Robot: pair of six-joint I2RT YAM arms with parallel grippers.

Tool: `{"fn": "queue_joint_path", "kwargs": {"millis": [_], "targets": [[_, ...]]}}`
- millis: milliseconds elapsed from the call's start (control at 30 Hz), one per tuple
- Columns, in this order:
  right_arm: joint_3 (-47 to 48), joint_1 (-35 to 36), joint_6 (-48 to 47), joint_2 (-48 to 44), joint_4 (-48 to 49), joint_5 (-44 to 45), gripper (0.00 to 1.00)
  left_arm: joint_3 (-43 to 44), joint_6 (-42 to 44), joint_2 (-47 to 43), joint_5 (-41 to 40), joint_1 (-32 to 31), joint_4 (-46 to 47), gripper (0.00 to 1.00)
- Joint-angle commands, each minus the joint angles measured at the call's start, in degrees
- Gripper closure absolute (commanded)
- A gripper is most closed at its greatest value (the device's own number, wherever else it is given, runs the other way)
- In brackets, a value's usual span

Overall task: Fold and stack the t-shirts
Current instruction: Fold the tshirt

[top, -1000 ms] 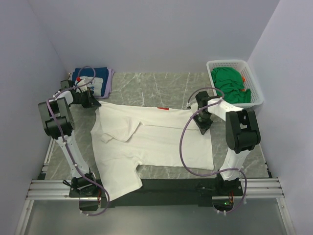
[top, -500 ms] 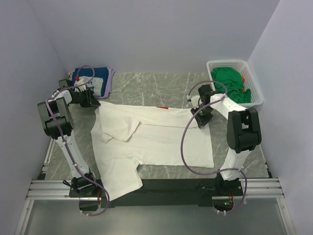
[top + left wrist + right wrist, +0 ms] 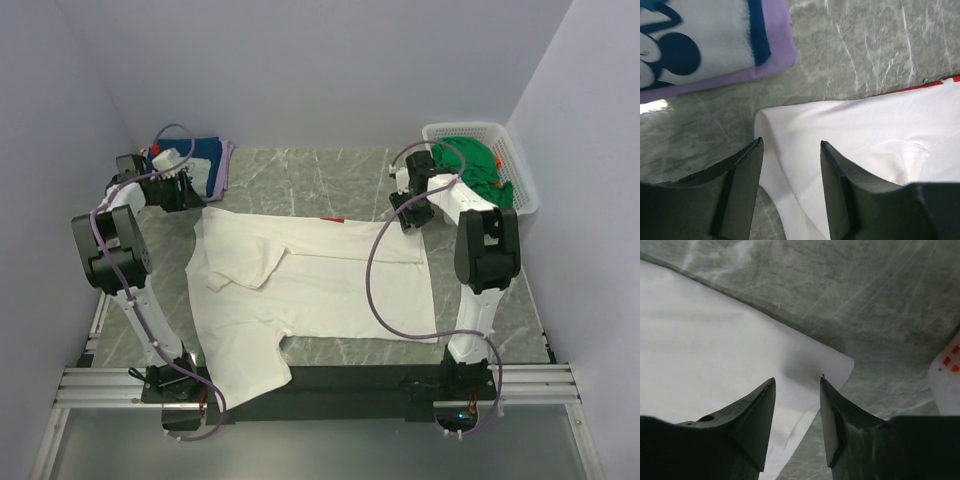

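Marbled grey desk (image 3: 330, 170) is filling the view. Now the left hand (image 3: 790, 144) is hanging half-open and empty at the far-left corner of the white t-shirt (image 3: 320, 275). The right hand (image 3: 797, 381) is gaping, empty too, at its far-right corner. Limp smooth cotton is lying flat, long axis running hand to hand. Beyond its left corner a folded navy-print stack (image 3: 205, 160) is sitting; off its right corner green shirts (image 3: 465, 165) are filling a lattice basket (image 3: 470, 128).
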Motion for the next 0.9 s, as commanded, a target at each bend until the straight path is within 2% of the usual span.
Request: {"fn": "queue_joint_path", "kwargs": {"millis": [0, 167, 200, 367, 433, 767, 867], "targets": [[1.5, -0.3, 3.7, 0.0, 1.0, 2.8, 0.5, -2.3, 0.5, -1.7, -1.0, -2.1, 2.0, 0.45], [-1.1, -1.9, 6.4, -2.8, 1.5, 2.9, 0.46, -9.9, 1.6, -6.4, 1.4, -2.1, 3.2, 0.45], [-1.8, -2.2, 6.6, -3.3, 1.4, 2.5, 0.43, -11.4, 1.3, -7.5, 1.8, -1.9, 3.5, 0.44], [-2.0, -4.2, 8.1, -2.7, 1.4, 0.5, 0.42, -17.3, -0.2, -10.1, 5.1, -1.4, 4.0, 0.43], [-1.1, -4.6, 9.0, -1.6, 1.3, -0.9, 0.42, -17.7, -1.0, -9.8, 6.4, -1.5, 4.5, 0.38], [2.7, -7.2, 11.9, 3.7, 0.4, -7.9, 0.43, -15.9, -5.1, -8.0, 6.5, 0.1, 5.6, 0.35], [3.6, -8.8, 12.1, 4.6, -0.8, -9.6, 0.5, -15.7, -5.5, -7.9, 6.4, 0.5, 5.6, 0.35]]}}
